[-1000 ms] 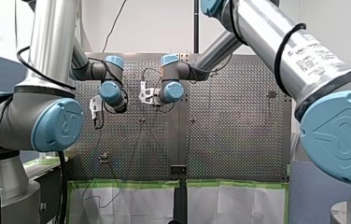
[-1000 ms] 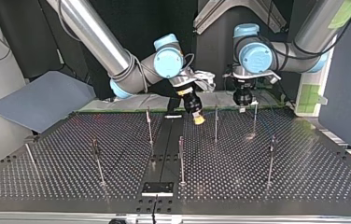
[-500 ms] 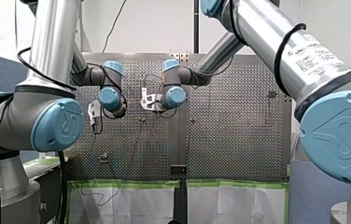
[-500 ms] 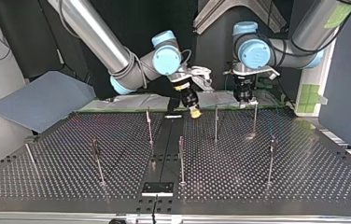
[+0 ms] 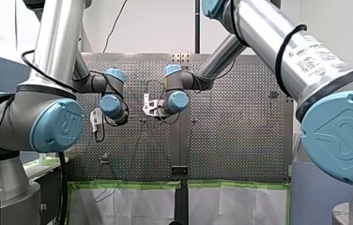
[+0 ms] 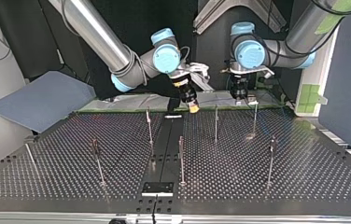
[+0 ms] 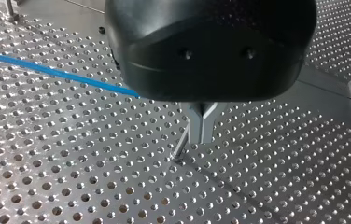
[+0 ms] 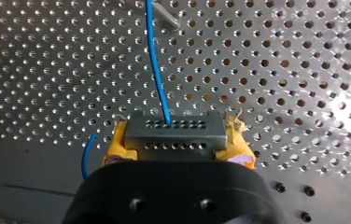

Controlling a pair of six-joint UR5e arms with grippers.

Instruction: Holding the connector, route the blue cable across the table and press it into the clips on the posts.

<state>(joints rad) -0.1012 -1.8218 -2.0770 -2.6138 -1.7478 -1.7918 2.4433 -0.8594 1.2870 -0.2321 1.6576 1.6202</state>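
In the right wrist view my right gripper [image 8: 176, 140], with yellow pads, is shut on a dark grey connector [image 8: 173, 133]. The blue cable [image 8: 157, 70] runs from the connector straight ahead over the perforated table. In the top view that gripper [image 6: 193, 108] hangs by the table's far edge, near the middle. My left gripper [image 6: 240, 97] hangs to the right of it. In the left wrist view its metal fingers [image 7: 201, 126] stand pressed together above a thin post [image 7: 178, 150]. The blue cable [image 7: 52, 71] runs in under the gripper's body; whether the fingers pinch it is hidden.
Several thin posts stand on the table, among them one [image 6: 216, 123] just below the right gripper, one [image 6: 255, 119] below the left gripper and one [image 6: 181, 158] in the middle. A grey-blue sheet [image 6: 43, 100] lies at the top view's left. A black plate [image 6: 157, 188] sits at the near edge.
Both grippers have drawn back toward the top view's far edge, the arms' side of the table. The right gripper still holds the connector.
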